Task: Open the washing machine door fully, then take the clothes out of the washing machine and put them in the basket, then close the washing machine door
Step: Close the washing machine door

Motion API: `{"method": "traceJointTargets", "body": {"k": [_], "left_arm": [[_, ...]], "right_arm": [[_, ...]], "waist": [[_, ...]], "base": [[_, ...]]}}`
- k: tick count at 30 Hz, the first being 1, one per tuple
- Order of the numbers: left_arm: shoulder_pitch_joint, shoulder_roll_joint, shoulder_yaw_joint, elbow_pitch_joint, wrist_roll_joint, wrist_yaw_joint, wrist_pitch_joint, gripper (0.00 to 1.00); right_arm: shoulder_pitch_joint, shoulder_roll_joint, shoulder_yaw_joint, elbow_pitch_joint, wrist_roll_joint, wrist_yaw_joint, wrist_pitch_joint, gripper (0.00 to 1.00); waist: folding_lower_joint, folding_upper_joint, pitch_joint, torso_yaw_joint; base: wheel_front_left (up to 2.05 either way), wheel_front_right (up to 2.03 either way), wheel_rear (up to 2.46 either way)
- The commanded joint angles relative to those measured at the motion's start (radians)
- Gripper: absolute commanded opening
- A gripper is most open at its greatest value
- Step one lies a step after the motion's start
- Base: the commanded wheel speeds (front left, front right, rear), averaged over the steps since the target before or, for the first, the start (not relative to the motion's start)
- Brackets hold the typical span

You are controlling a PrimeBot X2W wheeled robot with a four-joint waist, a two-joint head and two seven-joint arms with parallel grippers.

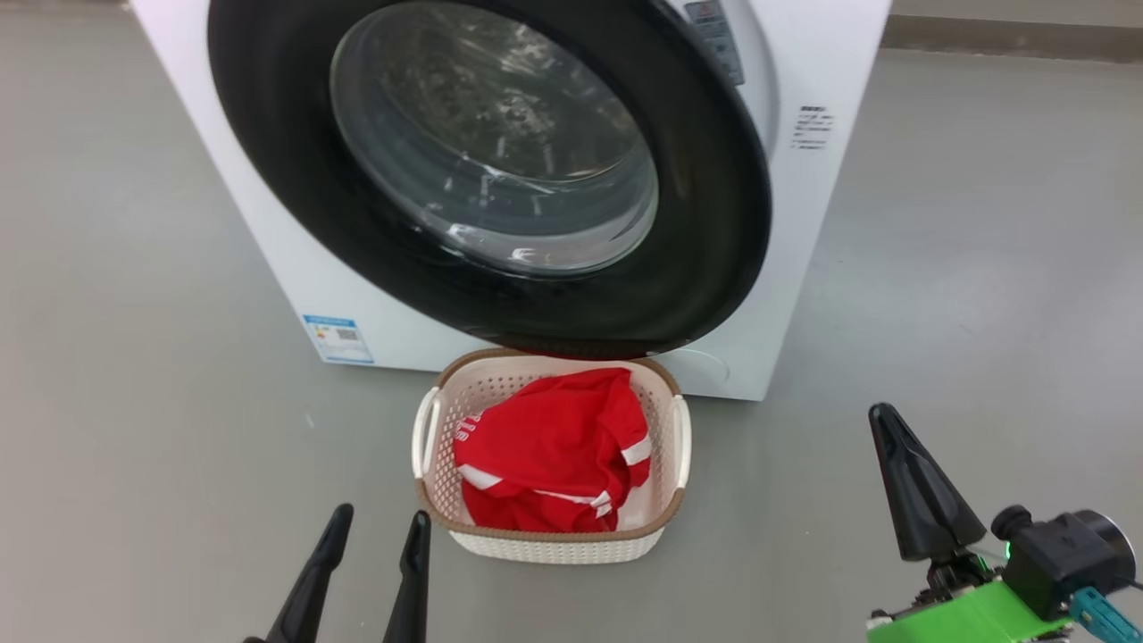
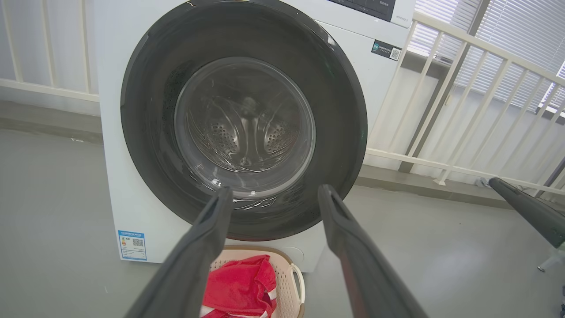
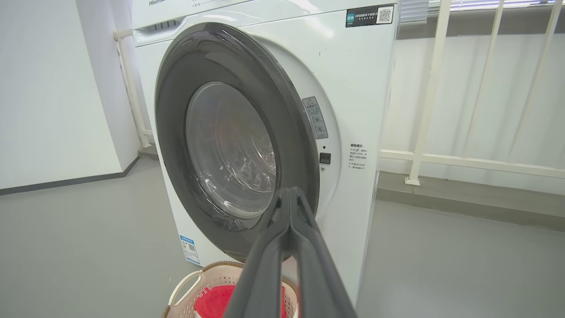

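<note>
The white washing machine point(image 1: 286, 268) faces me, and its round black door point(image 1: 705, 232) with the glass bowl stands partly open, out from the front. In the right wrist view the door point(image 3: 172, 132) stands ajar on its latch side. On the floor below sits the cream basket point(image 1: 545, 540) holding red clothes point(image 1: 554, 446) with white stripes. My left gripper point(image 1: 379, 520) hovers open and empty just left of the basket, pointing at the door point(image 2: 150, 110). My right gripper point(image 1: 880, 413) is shut on nothing, out to the basket's right, apart from the door.
Grey floor spreads on both sides of the machine. A white railing point(image 2: 441, 110) runs behind and to the machine's right, with blinds beyond it. A white wall point(image 3: 53, 88) stands on the machine's far side in the right wrist view.
</note>
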Motion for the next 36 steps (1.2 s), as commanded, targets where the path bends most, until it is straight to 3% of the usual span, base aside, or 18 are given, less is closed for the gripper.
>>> {"method": "traceJointTargets", "body": {"k": [1, 23, 36], "left_arm": [[-0.051, 0.004, 0.028, -0.029, 0.013, -0.002, -0.007, 1.0], [-0.127, -0.005, 0.017, -0.028, 0.058, -0.008, -0.01, 1.0], [-0.164, -0.02, 0.016, -0.022, 0.073, -0.018, -0.011, 1.0]], "right_arm": [[-0.059, -0.013, 0.032, -0.013, -0.012, 0.006, 0.001, 0.0], [-0.433, -0.013, 0.071, 0.215, -0.082, 0.006, -0.024, 0.0], [-0.649, -0.013, 0.021, 0.382, -0.118, 0.006, -0.053, 0.0]], "waist": [[0.0, 0.0, 0.028, 0.037], [0.0, 0.0, 0.213, 0.114], [0.0, 0.0, 0.309, 0.139]], "base": [[0.0, 0.0, 0.0], [0.0, 0.0, 0.0], [0.0, 0.0, 0.0]]}}
